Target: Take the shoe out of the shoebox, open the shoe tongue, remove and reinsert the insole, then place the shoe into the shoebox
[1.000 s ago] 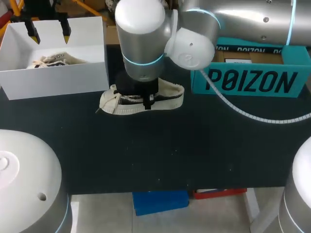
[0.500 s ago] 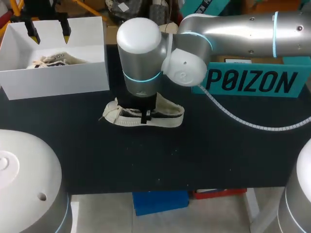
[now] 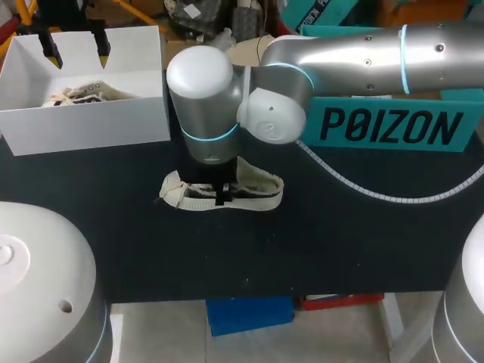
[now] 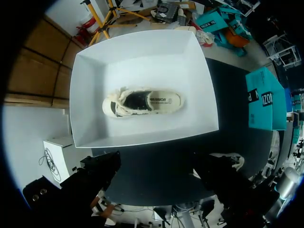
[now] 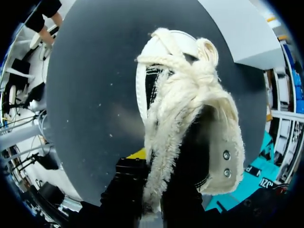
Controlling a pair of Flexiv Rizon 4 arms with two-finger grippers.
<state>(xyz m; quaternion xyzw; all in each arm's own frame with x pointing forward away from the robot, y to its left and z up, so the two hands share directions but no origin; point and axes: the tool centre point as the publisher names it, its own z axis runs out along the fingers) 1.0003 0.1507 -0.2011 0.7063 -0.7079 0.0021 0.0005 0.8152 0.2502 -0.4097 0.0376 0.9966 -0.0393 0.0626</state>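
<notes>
Cream frayed-canvas shoe (image 3: 261, 187), black lining, white sole.

shoe (image 3: 261, 189) midsection hidden under right arm's wrist (image 3: 200, 113), second shoe (image 3: 83, 94) half behind white box (image 3: 83, 125) wall

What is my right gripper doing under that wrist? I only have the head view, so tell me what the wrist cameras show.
Observer: In the right wrist view the right gripper appears to clamp the shoe by its fringed side wall. One yellow tip shows outside the wall.
Operator: Now report what's inside the box.
Observer: The left wrist view shows a second shoe lying sole down in the middle of the white box, with its insole showing.
</notes>
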